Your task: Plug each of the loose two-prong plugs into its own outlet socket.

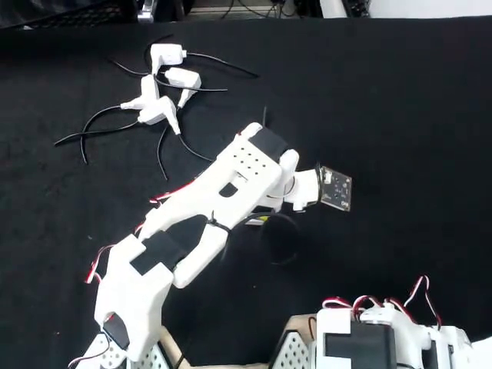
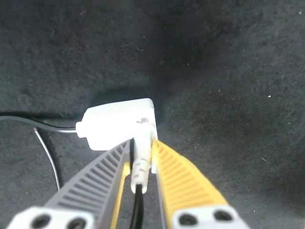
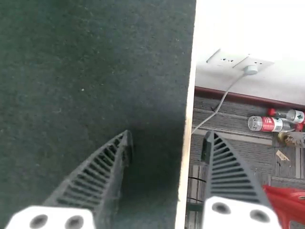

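The table [image 1: 400, 92] is covered by a black cloth [image 1: 69, 215]. White plugs and sockets [image 1: 151, 92] with thin black cables [image 1: 92, 133] are scattered near its far left part. Another white socket [image 2: 119, 124] is laid on the cloth.

White plug [image 2: 141, 157], black cable [image 2: 137, 210], ribbed grey and yellow fingers [image 2: 178, 174], black table [image 1: 400, 92], perhaps faintly speckled

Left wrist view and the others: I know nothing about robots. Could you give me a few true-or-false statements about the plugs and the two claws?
1. The left gripper is closed around a white plug. True.
2. The right gripper holds a plug too. False: it is open with nothing in it, at the table's edge.
3. The table has a black surface. True.
4. The other plugs lie in a neat row on the right. False: they are bunched at the far left, cables tangled.
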Controlling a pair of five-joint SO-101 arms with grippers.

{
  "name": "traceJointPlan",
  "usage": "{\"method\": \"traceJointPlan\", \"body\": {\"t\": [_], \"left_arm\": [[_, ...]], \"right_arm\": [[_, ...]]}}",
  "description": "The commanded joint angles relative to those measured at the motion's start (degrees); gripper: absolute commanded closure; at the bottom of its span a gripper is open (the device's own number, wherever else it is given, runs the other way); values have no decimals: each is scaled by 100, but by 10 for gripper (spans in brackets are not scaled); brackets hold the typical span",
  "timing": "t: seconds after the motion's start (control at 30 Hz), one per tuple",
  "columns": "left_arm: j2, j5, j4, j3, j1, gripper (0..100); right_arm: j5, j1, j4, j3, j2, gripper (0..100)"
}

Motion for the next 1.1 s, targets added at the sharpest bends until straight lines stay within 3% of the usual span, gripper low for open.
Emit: {"method": "traceJointPlan", "body": {"t": [0.0, 0.27, 0.47, 0.73, 0.93, 1.07], "left_arm": [[-114, -26, -62, -40, 40, 971], [-123, 18, -26, -171, 40, 971], [-123, -9, 738, -760, 4, 971], [-62, -18, 703, -778, -92, 971], [-53, -26, -26, -268, -101, 971], [-53, -35, -88, -136, -66, 971]], "right_arm": [[44, 158, 79, -40, 84, 755], [44, 158, 79, -40, 84, 755], [44, 158, 79, -40, 84, 755], [44, 158, 79, -40, 92, 755], [44, 158, 79, -40, 92, 755], [44, 158, 79, -40, 101, 755]]}}
